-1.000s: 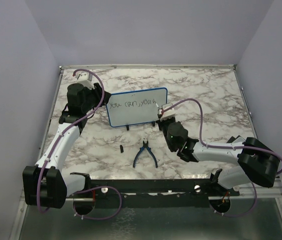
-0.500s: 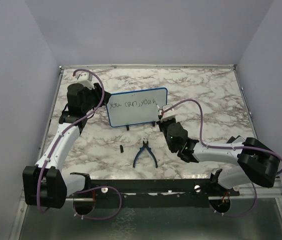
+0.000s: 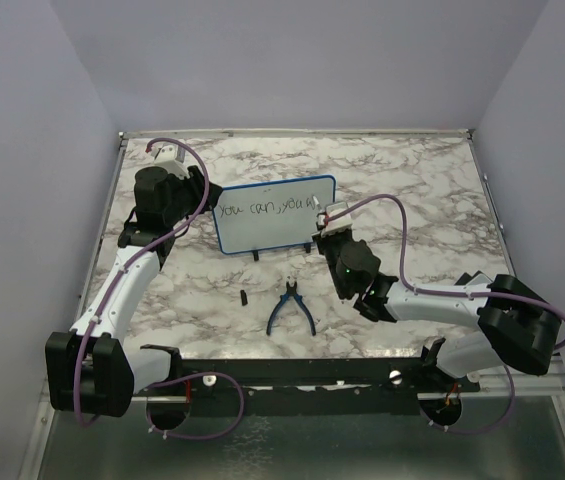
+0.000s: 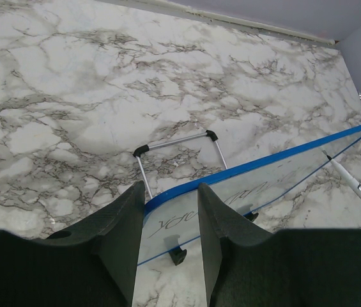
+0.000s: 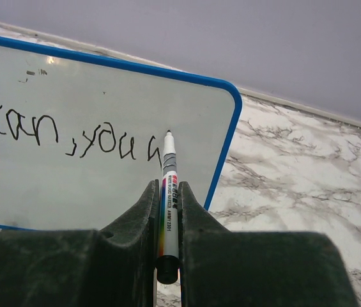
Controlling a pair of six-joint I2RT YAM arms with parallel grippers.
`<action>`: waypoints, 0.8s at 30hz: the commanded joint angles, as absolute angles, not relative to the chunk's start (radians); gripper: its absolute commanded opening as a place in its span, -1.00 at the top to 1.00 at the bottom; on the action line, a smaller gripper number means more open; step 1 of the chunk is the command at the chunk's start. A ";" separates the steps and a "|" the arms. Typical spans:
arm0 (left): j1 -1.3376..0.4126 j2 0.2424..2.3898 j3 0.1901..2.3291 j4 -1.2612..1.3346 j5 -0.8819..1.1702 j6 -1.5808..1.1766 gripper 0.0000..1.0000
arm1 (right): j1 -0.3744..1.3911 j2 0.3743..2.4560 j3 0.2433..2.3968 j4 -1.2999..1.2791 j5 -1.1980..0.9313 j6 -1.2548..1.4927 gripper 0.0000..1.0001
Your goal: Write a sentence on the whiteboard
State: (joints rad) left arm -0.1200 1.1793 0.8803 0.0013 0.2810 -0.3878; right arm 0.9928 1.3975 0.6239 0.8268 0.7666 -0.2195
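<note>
The whiteboard (image 3: 272, 232), white with a blue frame, stands tilted at mid-table. The sentence (image 3: 260, 209) on it reads "you can, you" plus one fresh stroke; "can, you" (image 5: 71, 134) fills the right wrist view. My right gripper (image 3: 320, 230) is shut on a white marker (image 5: 169, 192), tip up against the board just right of the last stroke. My left gripper (image 3: 209, 205) clamps the board's upper left corner; the blue frame (image 4: 170, 195) runs between its fingers (image 4: 126, 224). The marker (image 4: 353, 182) also shows there at the far right.
Blue-handled pliers (image 3: 290, 308) lie in front of the board, with a small black cap (image 3: 245, 297) to their left. A wire stand (image 4: 179, 142) props the board from behind. A raised rim (image 3: 292, 131) and grey walls close the table's far side.
My right gripper has shifted slightly up and away with the marker, its tip now higher on the board by the last stroke. The left arm and board have not moved.
</note>
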 commanded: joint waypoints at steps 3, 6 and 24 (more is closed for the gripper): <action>-0.124 1.160 0.867 -0.003 0.316 -0.382 0.20 | 0.986 1.393 0.634 0.857 0.781 -0.227 0.99; -0.123 1.160 0.867 -0.004 0.316 -0.382 0.20 | 0.987 1.365 0.610 0.850 0.767 -0.220 0.99; -0.123 1.161 0.865 -0.005 0.316 -0.383 0.20 | 0.987 1.301 0.561 0.755 0.766 -0.132 0.99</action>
State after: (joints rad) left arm -0.1200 1.1793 0.8799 0.0013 0.2813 -0.3878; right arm 0.9928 1.2846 0.5724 0.7784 0.7414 -0.1688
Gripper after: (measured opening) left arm 0.400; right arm 0.112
